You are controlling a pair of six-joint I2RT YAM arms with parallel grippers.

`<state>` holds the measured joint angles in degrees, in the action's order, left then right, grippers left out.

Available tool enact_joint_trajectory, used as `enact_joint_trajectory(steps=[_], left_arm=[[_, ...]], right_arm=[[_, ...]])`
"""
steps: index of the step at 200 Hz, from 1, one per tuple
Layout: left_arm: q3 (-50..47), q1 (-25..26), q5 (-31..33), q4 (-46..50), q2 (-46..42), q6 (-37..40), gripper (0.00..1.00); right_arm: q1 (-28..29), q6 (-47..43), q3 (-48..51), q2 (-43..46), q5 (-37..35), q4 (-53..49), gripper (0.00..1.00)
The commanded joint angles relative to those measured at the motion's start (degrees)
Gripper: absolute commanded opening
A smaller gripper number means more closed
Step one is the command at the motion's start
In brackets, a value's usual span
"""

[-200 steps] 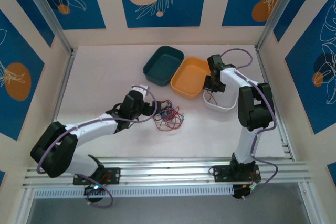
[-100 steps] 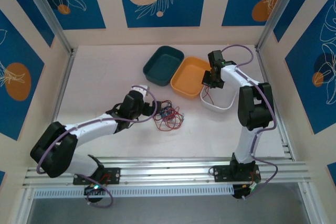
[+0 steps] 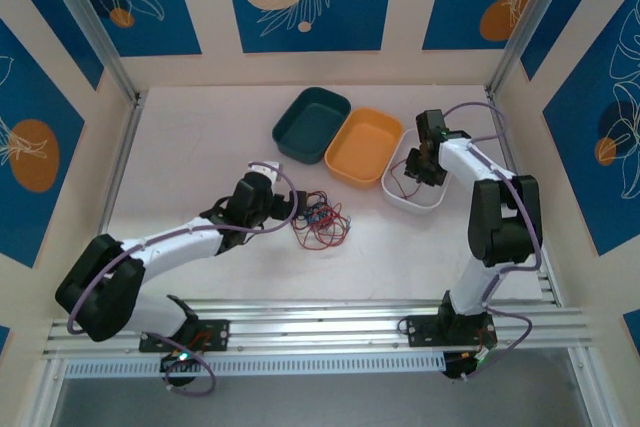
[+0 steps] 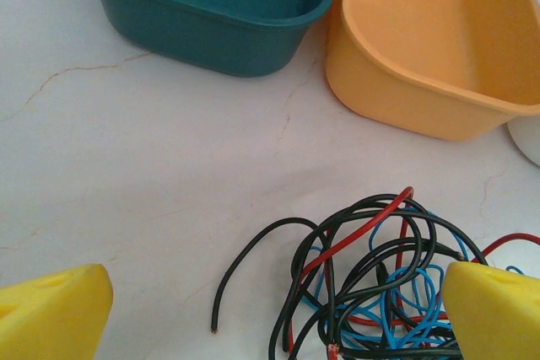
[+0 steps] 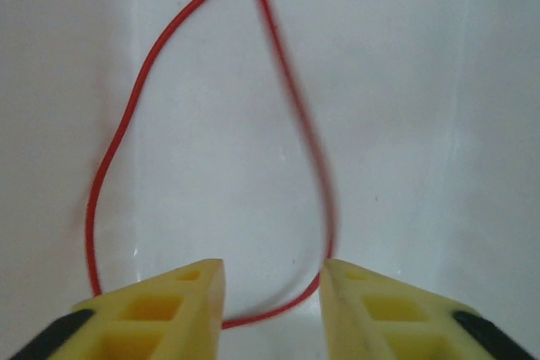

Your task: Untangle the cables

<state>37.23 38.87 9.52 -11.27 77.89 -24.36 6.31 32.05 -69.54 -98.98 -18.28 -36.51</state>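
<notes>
Red wire point(image 5: 126, 115) is found looped in the white tub point(image 3: 415, 204), passing between the released jaws of the right pincer point(image 5: 274, 292); it could be snagged there and dragged out. The cables point(image 4: 380, 292) on the bench point(image 4: 126, 166) are straddled by the wide-open left pincer point(image 4: 274, 309). Counted: three tubs, one tangle, one separate wire.

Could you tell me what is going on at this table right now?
Two robot arms are working on a tangle of thin red, black and blue cables lying on the pale table. The right gripper hangs over the white plastic bin with its jaws apart, and a single red wire loops inside that bin beneath it. The left gripper stands wide open at the tangle, gripping nothing.
</notes>
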Motion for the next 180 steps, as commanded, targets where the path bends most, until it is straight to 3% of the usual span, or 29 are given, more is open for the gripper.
enact_joint_trajectory(steps=[1,25,57,110,180], left_arm=[[-0.05,-0.17,1.03,0.22,-1.61,-1.63,1.00],[-0.14,-0.16,1.45,0.15,-1.91,-2.30,1.00],[0.02,-0.16,1.88,0.02,-1.94,-4.05,1.00],[-0.04,-0.46,1.08,-1.74,0.14,-9.12,1.00],[-0.11,-0.49,-0.31,-2.72,2.54,-9.75,1.00]], right_arm=[[0.37,0.30,0.96,5.03,-1.24,-1.86,0.45],[0.72,0.16,1.10,8.97,-2.18,-3.85,0.51],[3.26,0.33,1.60,14.88,-3.18,-6.13,0.54],[16.24,7.70,5.72,23.32,0.90,-3.68,0.52],[31.62,20.75,5.60,13.77,6.44,2.60,0.44]])
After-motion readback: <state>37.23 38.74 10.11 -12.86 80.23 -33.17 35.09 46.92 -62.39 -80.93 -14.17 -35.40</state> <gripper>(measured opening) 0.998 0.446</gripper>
